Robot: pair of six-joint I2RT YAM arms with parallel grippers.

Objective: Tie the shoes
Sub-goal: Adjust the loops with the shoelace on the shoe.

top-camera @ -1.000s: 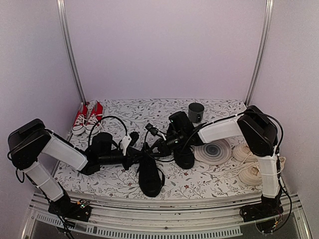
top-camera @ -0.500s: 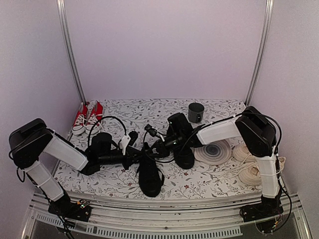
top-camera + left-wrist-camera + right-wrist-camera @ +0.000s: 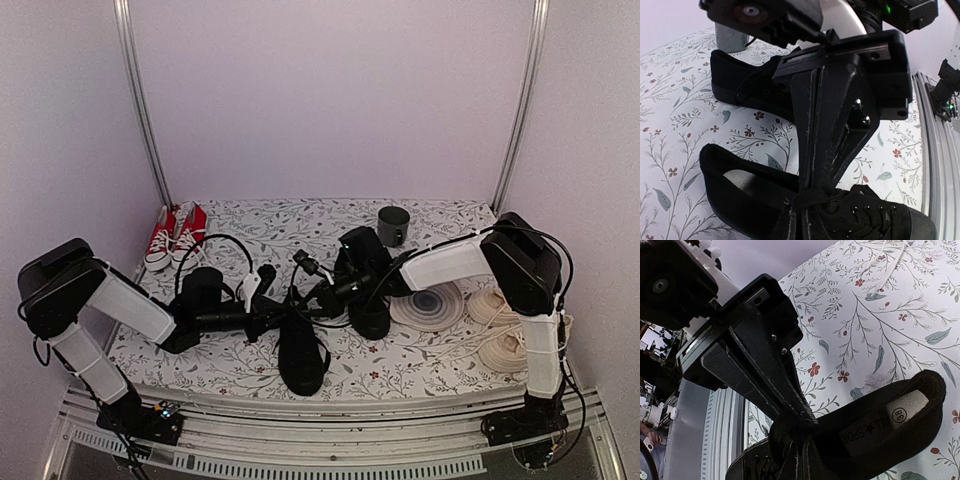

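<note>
Our right tool (image 3: 799,426) has just clenched at the tongue of the nearer black sneaker (image 3: 300,352), which lies toward the surface's (image 3: 250,225) near edge with its mate (image 3: 366,285) just behind. Our left tool (image 3: 807,197) stays clenched on its lace knot (image 3: 812,195). We judge both lace ends gripped, ready for tightening.
</note>
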